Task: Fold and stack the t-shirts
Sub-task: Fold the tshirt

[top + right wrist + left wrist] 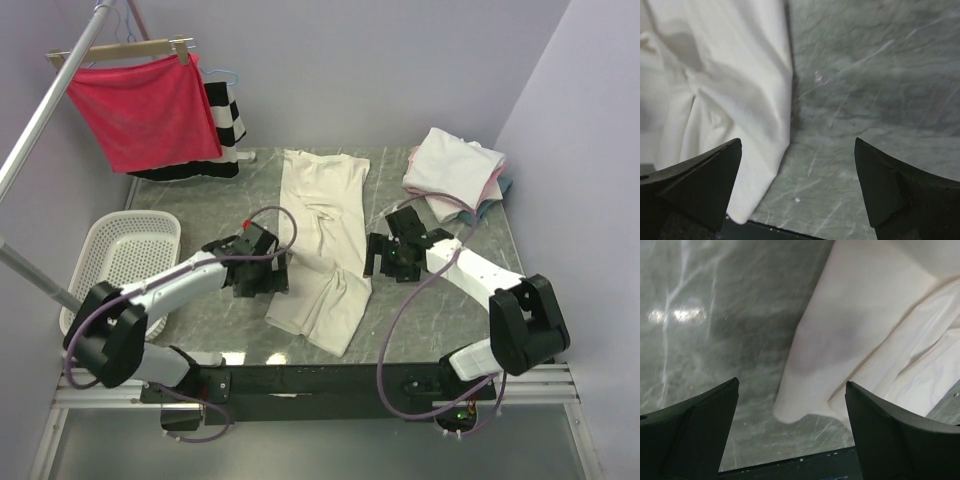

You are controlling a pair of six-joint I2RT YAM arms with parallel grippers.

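Observation:
A cream t-shirt [322, 240] lies in a long narrow strip down the middle of the table, its near end rumpled. My left gripper [262, 272] is open and empty at the shirt's left edge. The left wrist view shows a rounded cloth corner [850, 345] just beyond the open fingers. My right gripper [388, 256] is open and empty at the shirt's right edge. The right wrist view shows the shirt's edge [730, 90] left of bare table. A stack of folded t-shirts [455, 172], cream over pink and blue, sits at the far right.
A white basket [125, 255] stands at the table's left. A red cloth [145, 105] and a black-and-white striped garment [225, 115] hang from a hanger at the far left. The table's dark front edge [330, 375] lies near the arms.

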